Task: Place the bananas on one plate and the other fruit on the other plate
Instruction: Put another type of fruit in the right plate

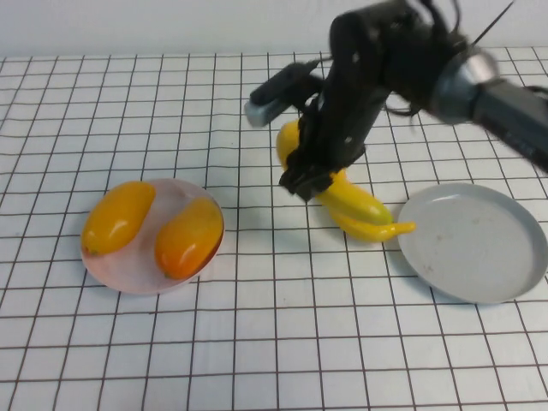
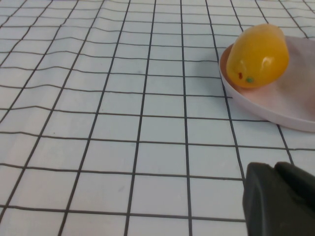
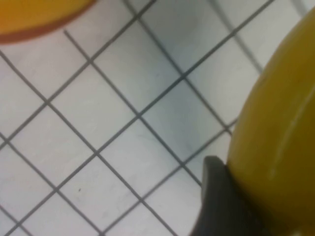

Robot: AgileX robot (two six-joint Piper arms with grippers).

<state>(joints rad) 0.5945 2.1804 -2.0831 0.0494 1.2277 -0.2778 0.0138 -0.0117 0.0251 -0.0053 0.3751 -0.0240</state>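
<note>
On the gridded table (image 1: pixel 282 342) the pink plate (image 1: pixel 128 276) sits to the left and holds both mangoes side by side, the yellower mango (image 1: pixel 118 217) on the plate's left half, the redder mango (image 1: pixel 190 238) on its right half, each lying at a slant and touching or nearly touching the other; the grey plate (image 1: pixel 473 242) sits well apart to the right with nothing on it; between the plates, nearer the grey one, one banana lies on the table and the other is held above it by the right gripper, one tip (image 1: pixel 402 228) reaching just to the grey plate's rim; the right arm (image 1: pixel 479 90) reaches in from the upper right and bends down over them, its gripper (image 1: pixel 310 175) over the bananas' left part, hiding their middle; in the right wrist view a dark finger (image 3: pixel 219 201) presses against a banana (image 3: pixel 280 142) which fills that side of the frame, so the right gripper appears closed on a banana, though the second finger is out of sight; the left gripper (image 2: pixel 278 199) does not appear in the high view; the left wrist view shows only a dark piece of it low over the table, near the pink plate (image 2: pixel 256 101) and the yellower mango (image 2: pixel 257 56), and whether it is open or closed I cannot tell.
</note>
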